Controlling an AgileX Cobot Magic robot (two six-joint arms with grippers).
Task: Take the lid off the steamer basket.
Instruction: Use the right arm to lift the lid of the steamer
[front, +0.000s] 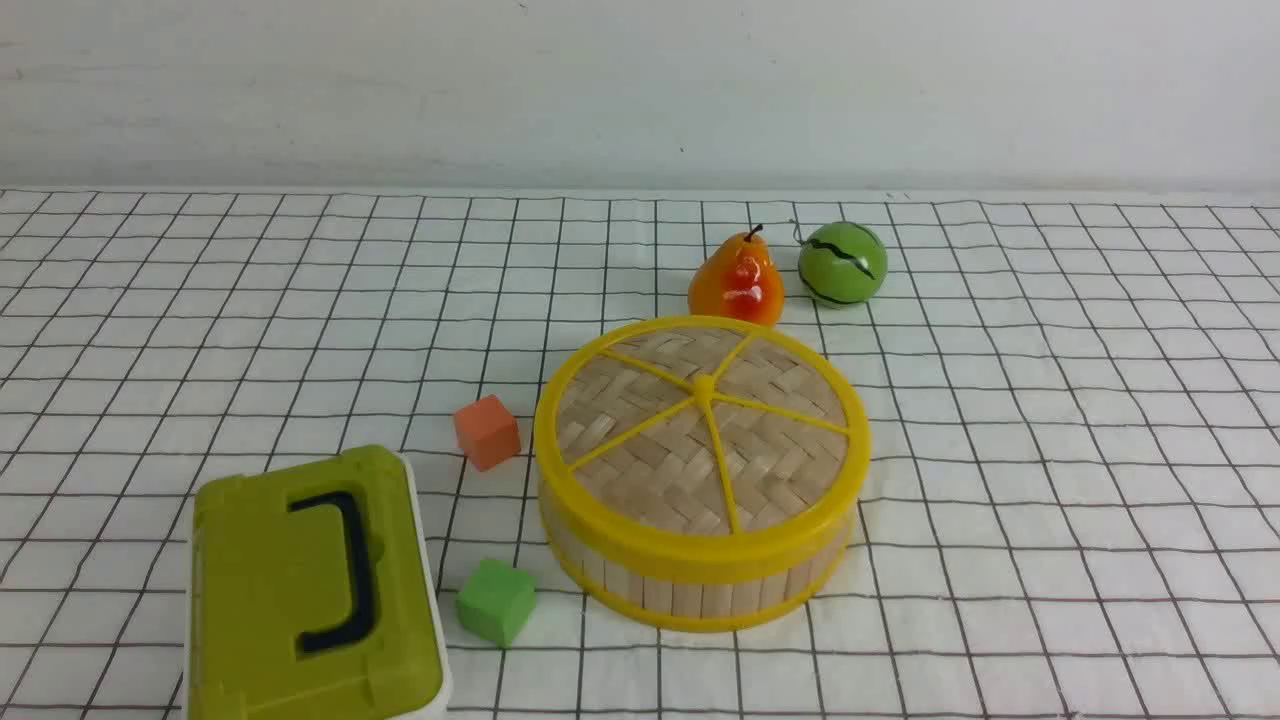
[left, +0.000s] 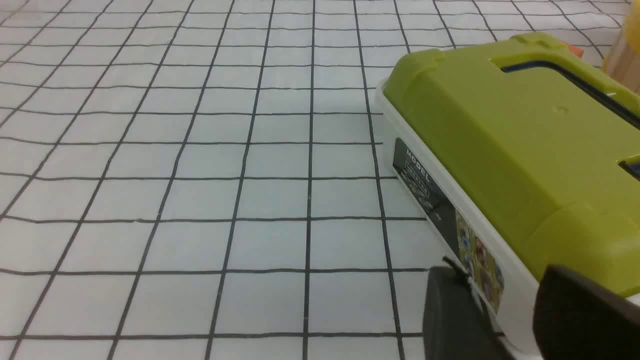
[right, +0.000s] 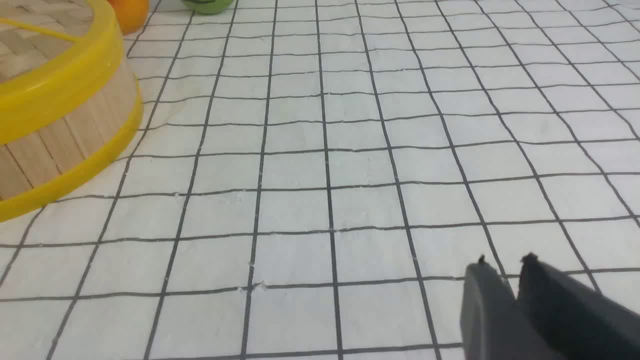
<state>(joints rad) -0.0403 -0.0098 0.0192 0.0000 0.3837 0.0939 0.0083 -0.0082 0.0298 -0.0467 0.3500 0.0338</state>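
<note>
The lid (front: 700, 420), a woven tan disc with a yellow rim, spokes and centre knob, sits closed on the steamer basket (front: 690, 590) at mid-table. Neither gripper shows in the front view. In the right wrist view the basket (right: 60, 140) and the lid's rim (right: 65, 85) lie well away from my right gripper (right: 505, 262), which is slightly open and empty over the cloth. My left gripper (left: 505, 300) is open, its fingers close by the side of the olive-green box (left: 500, 135). A sliver of the basket's wall (left: 625, 60) shows beyond the box.
The olive-green and white box (front: 310, 590) with its dark handle stands front left. An orange cube (front: 487, 431) and a green cube (front: 495, 601) lie left of the basket. A toy pear (front: 737, 280) and a green ball (front: 842, 262) sit behind it. Checked cloth covers the table.
</note>
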